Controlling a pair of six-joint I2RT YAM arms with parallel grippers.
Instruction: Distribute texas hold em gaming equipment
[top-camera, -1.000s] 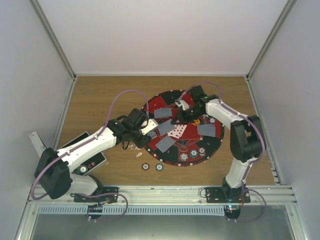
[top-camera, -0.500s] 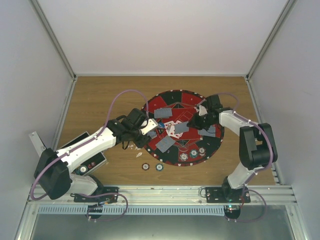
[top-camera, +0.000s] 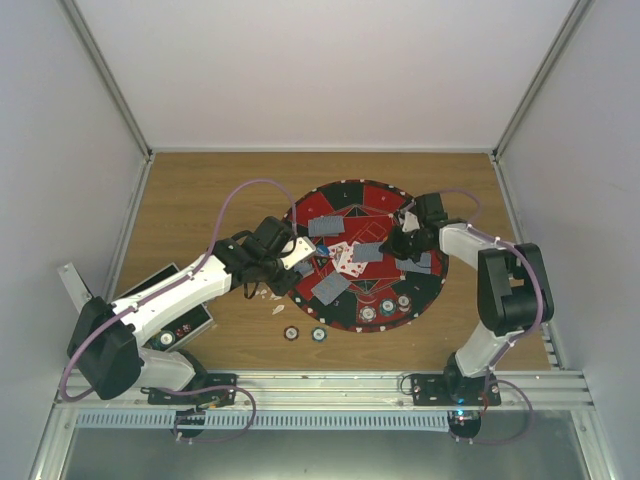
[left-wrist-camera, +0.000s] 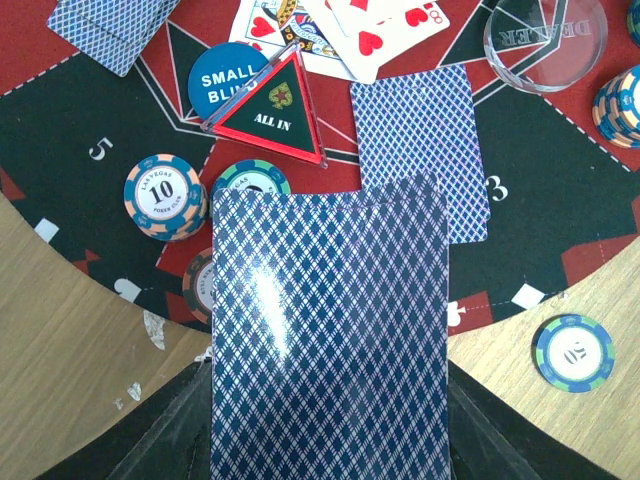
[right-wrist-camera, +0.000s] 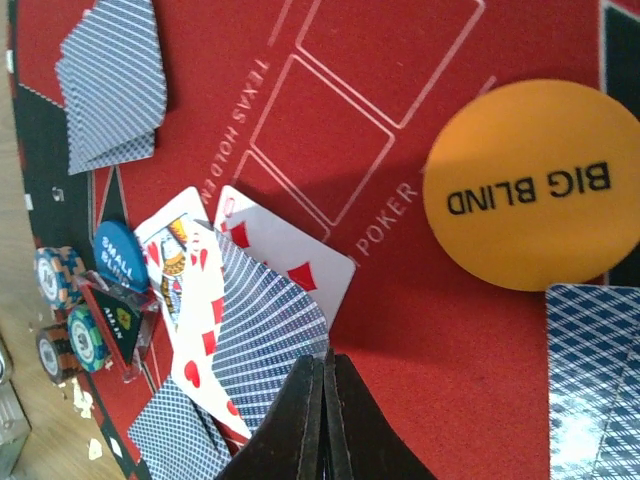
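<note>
The left gripper (top-camera: 299, 255) clamps a deck of blue-backed cards (left-wrist-camera: 330, 330) between its fingers, the deck's long axis pointing straight ahead over the rim of the round mat (left-wrist-camera: 60, 170). The right gripper (right-wrist-camera: 323, 362), pinched shut, touches the edge of a face-down card (right-wrist-camera: 265, 330) fanned slantwise across face-up cards (right-wrist-camera: 300, 275).

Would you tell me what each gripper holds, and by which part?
Left gripper: a stack of cards, by its near short end. Right gripper: one face-down card, by its edge.
</note>
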